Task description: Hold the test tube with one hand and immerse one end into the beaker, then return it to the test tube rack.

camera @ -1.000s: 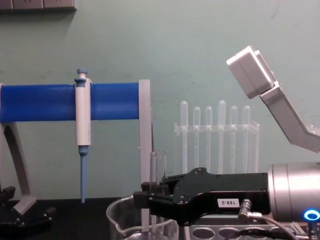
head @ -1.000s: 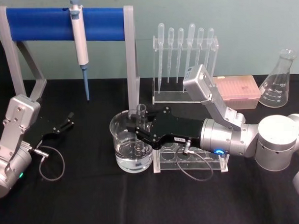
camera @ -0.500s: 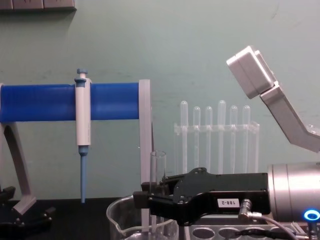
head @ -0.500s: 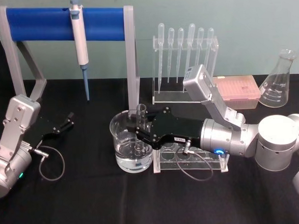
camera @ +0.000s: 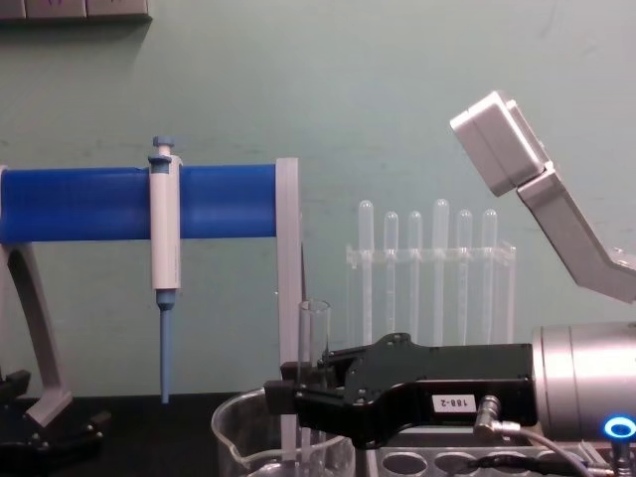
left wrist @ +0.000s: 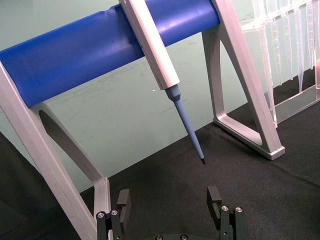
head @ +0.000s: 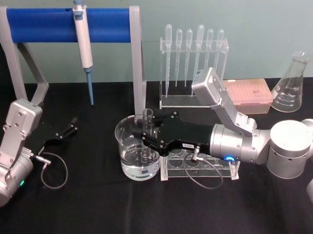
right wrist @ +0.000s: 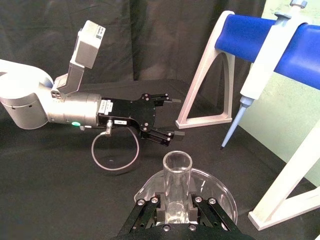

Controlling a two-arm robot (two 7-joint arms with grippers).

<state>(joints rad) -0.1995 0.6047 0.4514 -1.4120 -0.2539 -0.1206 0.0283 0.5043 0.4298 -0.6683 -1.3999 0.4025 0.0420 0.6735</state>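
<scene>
Test tube (head: 147,116): clear glass, plain open rim, upright. The right tool (head: 147,137) is clamped on its middle. Its lower end sits inside the beaker (head: 125,145), reaching into the clear liquid, and its rim stands above the beaker rim. Beaker: wide clear glass with a spout, part-filled, on the black table (head: 98,211), just beside the clear test tube rack (head: 202,165). The pipette stand (head: 194,97) behind holds six plastic pipettes. An Erlenmeyer flask (head: 290,86) is at far right; contents unclear. The left tool (head: 68,128) has its fingers spread, grips nothing, and sits low at the left, well apart from the beaker.
</scene>
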